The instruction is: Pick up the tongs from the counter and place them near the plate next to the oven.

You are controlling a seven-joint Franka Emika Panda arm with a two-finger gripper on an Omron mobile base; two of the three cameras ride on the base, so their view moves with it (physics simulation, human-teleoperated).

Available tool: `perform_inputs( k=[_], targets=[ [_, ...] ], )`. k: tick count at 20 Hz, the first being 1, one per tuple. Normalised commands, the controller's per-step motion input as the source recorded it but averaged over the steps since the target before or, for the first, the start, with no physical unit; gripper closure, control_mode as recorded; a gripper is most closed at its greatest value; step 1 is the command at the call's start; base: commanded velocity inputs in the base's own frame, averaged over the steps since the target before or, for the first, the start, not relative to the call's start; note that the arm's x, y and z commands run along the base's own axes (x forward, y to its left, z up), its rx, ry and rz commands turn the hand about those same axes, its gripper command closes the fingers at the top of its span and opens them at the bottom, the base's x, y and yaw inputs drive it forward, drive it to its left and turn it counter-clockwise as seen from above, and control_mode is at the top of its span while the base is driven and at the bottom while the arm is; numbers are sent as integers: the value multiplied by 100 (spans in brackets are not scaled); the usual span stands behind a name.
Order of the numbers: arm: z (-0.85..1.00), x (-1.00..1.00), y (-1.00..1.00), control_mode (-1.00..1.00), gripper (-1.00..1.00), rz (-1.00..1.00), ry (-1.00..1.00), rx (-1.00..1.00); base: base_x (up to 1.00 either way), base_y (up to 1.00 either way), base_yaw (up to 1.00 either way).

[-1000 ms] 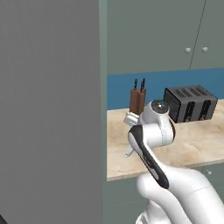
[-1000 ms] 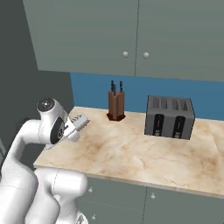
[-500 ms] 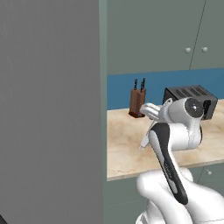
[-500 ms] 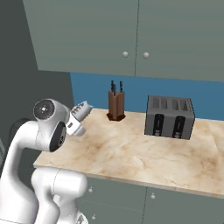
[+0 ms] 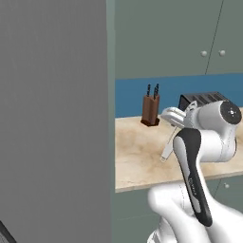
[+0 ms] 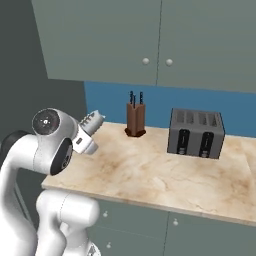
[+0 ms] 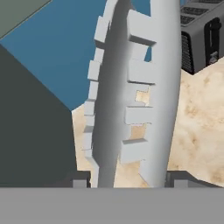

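Note:
My gripper is shut on the tongs, whose two silvery toothed arms run up the middle of the hand view. From the left base camera the tongs hang from the gripper, above the beige marbled counter. From the right base camera the toothed end of the tongs pokes up from the gripper over the left end of the counter. The plate and the oven are out of view.
A brown knife block stands against the blue back wall, with a dark grey toaster to its right. Grey-green cabinets hang above. A tall grey panel borders the counter's left end.
The arm has swung and risen with the tongs held in the gripper. The elbow has moved toward the toaster and the tongs stand higher above the counter.

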Motion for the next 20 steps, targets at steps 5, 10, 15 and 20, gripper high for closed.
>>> perform_inputs(
  k=[5,10,15,20],
  targets=[
    [0,0,0,100,100,0,0,0,-50,33,45],
    [0,0,0,100,100,0,0,0,-41,33,48],
    [0,0,0,100,100,0,0,0,-97,-29,25],
    [0,0,0,100,100,0,0,0,-100,-54,18]
  ],
)
